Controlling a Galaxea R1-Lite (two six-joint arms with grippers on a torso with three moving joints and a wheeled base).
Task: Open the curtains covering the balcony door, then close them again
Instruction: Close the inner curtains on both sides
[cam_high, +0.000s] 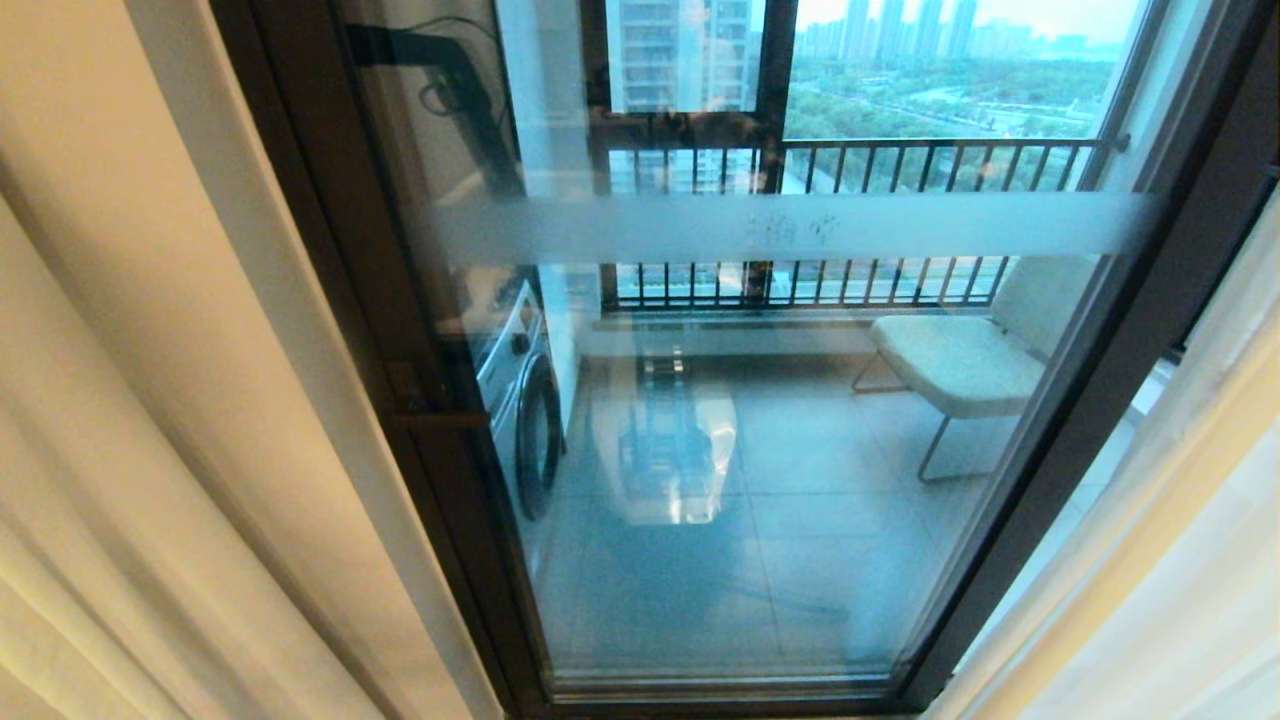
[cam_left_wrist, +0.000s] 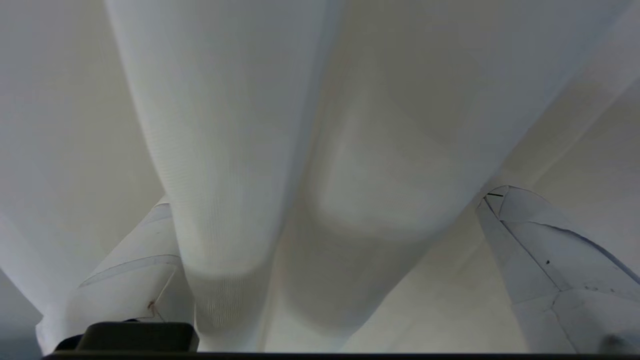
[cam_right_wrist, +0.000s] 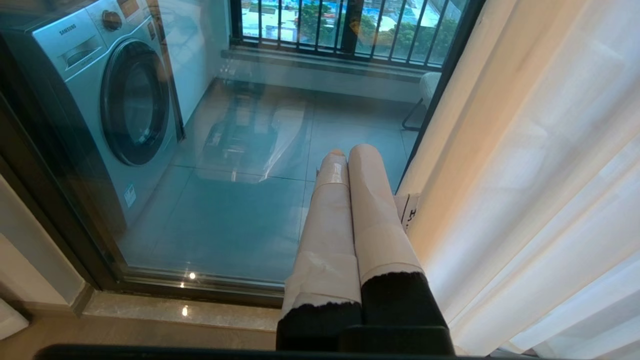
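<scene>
I see the curtains (cam_high: 150, 420) drawn aside, the balcony door (cam_high: 760, 420) uncovered. My left gripper (cam_left_wrist: 320, 260) is spread wide among curtain folds; the right gripper (cam_right_wrist: 352, 155) is clenched empty.

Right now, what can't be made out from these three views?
- Head view: neither arm shows; the curtains run past the edges, tops and hems cut off.
- Left wrist view: curtain folds fill the frame, hiding the balcony door; whether the open left gripper touches fabric is unclear.
- Right wrist view: the washing machine is cropped.
</scene>
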